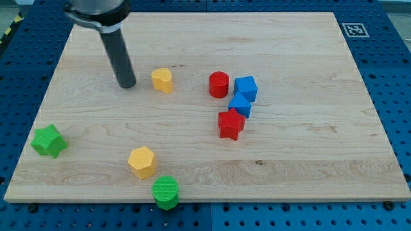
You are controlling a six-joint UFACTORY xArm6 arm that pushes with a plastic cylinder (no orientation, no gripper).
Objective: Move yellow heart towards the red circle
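Note:
The yellow heart (162,80) lies on the wooden board at the upper middle left. The red circle (219,85) stands to its right, nearly two block widths of bare wood between them. My tip (127,85) rests on the board just left of the yellow heart, a small gap apart from it. The dark rod rises from the tip toward the view's top left.
Two blue blocks (246,88) (240,104) and a red star (231,124) cluster right of and below the red circle. A yellow hexagon (142,162) and green circle (166,192) sit near the bottom edge. A green star (49,141) lies at the left edge.

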